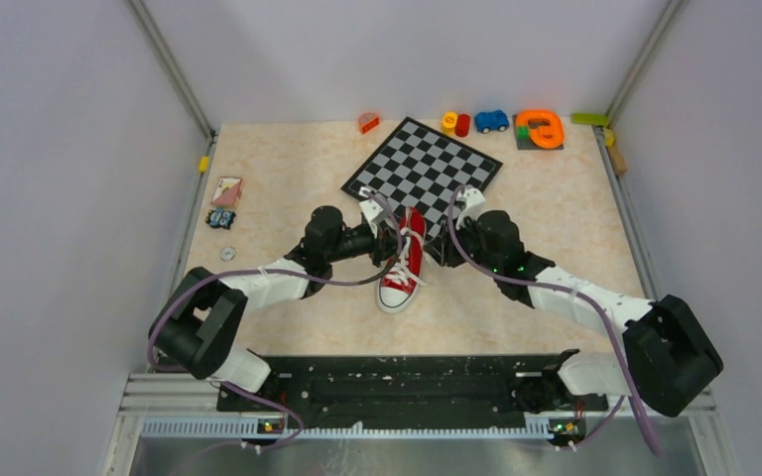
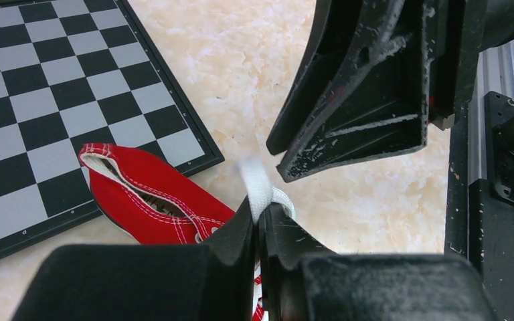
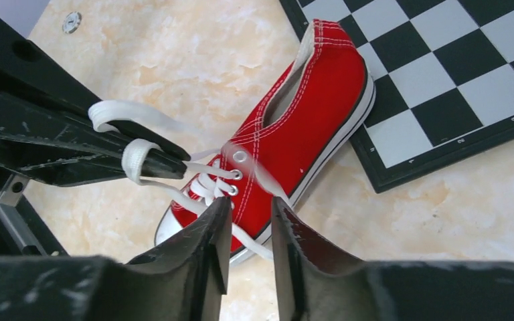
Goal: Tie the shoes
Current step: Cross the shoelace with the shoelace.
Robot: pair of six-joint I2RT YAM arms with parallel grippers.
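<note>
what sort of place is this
Probably a robot test cell: plain grey walls box in a marbled beige tabletop, two black-and-white robot arms sit on a black base rail, and small plastic toys line the far edge.

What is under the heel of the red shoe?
The heel of the shoe lies on the edge of the chessboard; its toe rests on the table. The squares below the heel are covered.

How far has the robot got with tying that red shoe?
Done: the sneaker is laced up, but no knot or bow shows yet. In hand: the left gripper is shut on a loop of white lace; the right gripper stands slightly open, holding nothing I can see. Left: forming the bow and pulling it tight.
</note>
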